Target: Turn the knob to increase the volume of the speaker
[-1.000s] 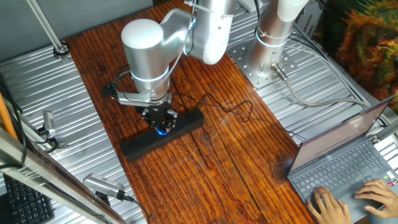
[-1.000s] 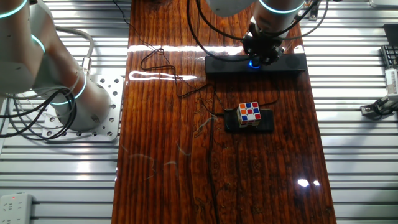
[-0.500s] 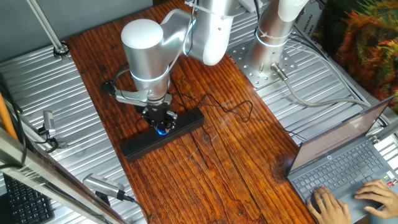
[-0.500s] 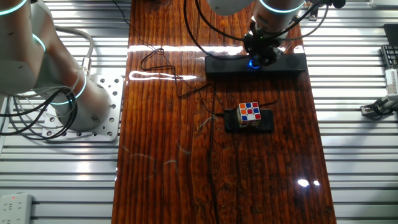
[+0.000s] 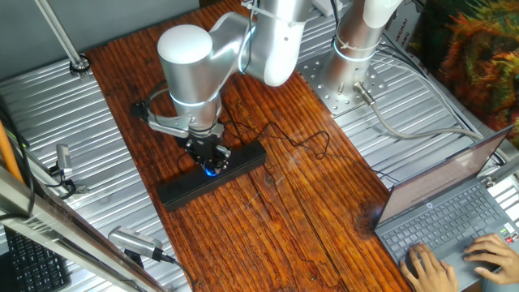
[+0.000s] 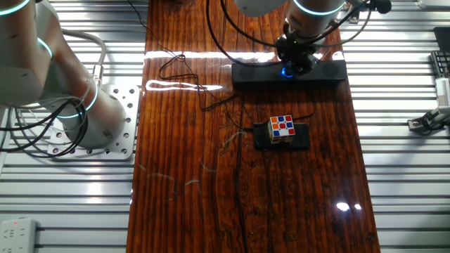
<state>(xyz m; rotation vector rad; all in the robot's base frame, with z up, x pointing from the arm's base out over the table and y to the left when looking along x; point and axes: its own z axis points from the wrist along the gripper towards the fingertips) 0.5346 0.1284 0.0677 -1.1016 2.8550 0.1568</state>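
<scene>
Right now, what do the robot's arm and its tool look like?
The arm is built of rounded silver-white segments with smooth domed joint caps; in the other fixed view a thin glowing cyan ring circles a joint. Black cables loop alongside it. The tool is small, black and compact, mounted under a grey wrist bracket.

A multicoloured cube (image 6: 282, 128) sits on a small black pad (image 6: 299, 136) mid-table; a laptop (image 5: 454, 212) lies well beyond the pad, partly on the wood.

Bright even light, sharp focus, glare streaks on glossy table (image 6: 211, 176)
</scene>
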